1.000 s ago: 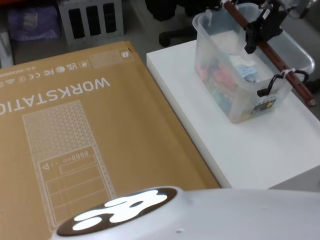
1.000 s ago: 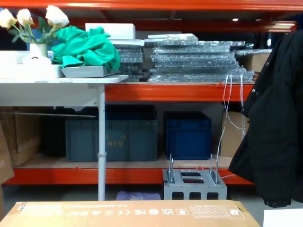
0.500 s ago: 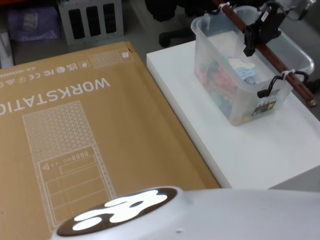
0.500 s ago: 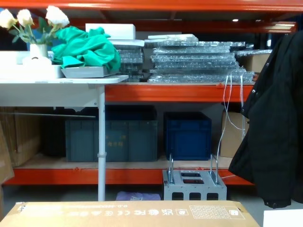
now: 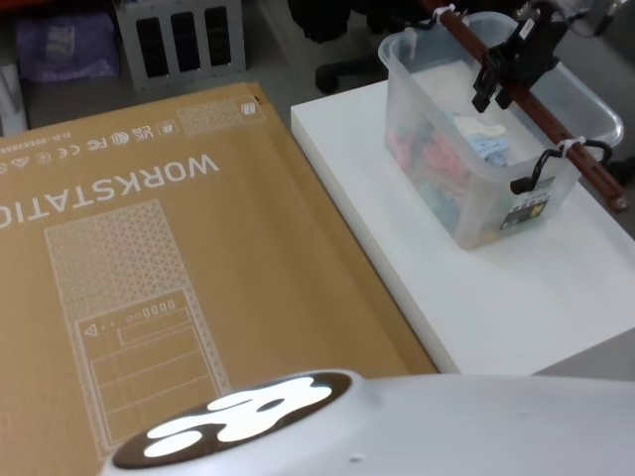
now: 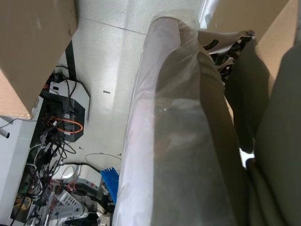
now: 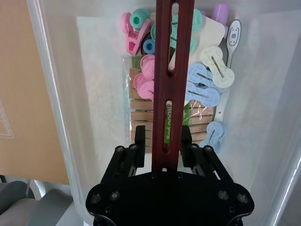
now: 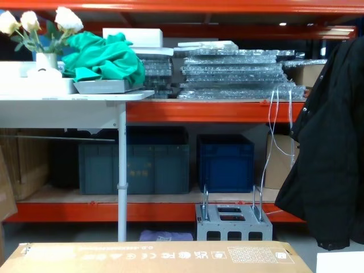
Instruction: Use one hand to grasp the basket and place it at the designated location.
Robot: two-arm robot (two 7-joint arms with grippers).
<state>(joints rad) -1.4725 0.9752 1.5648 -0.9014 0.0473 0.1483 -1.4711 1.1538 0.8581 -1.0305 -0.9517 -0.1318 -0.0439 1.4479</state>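
The basket [image 5: 466,188] is a clear plastic bin with a reddish-brown bar handle [image 5: 541,114]. It stands on the white table [image 5: 476,297] at the far right and holds pastel clothespins [image 7: 207,80]. My right gripper [image 5: 493,96] hangs over the bin, straddling the handle [image 7: 171,56]. In the right wrist view the gripper [image 7: 163,136] is open, with one black finger [image 7: 139,139] on each side of the bar and a small gap between each finger and it. A light grey segment of my left arm [image 6: 178,141] is parked low beside the cardboard.
A large brown cardboard box [image 5: 149,248] printed WORKSTATION lies left of the white table, and its top edge [image 8: 153,257] shows in the chest view. Orange shelving [image 8: 216,108] with crates stands beyond. A black jacket [image 8: 330,159] hangs at the right.
The basket stayed about where it was with the gripper on its handle. Then the right gripper's fingers spread apart off the bar.
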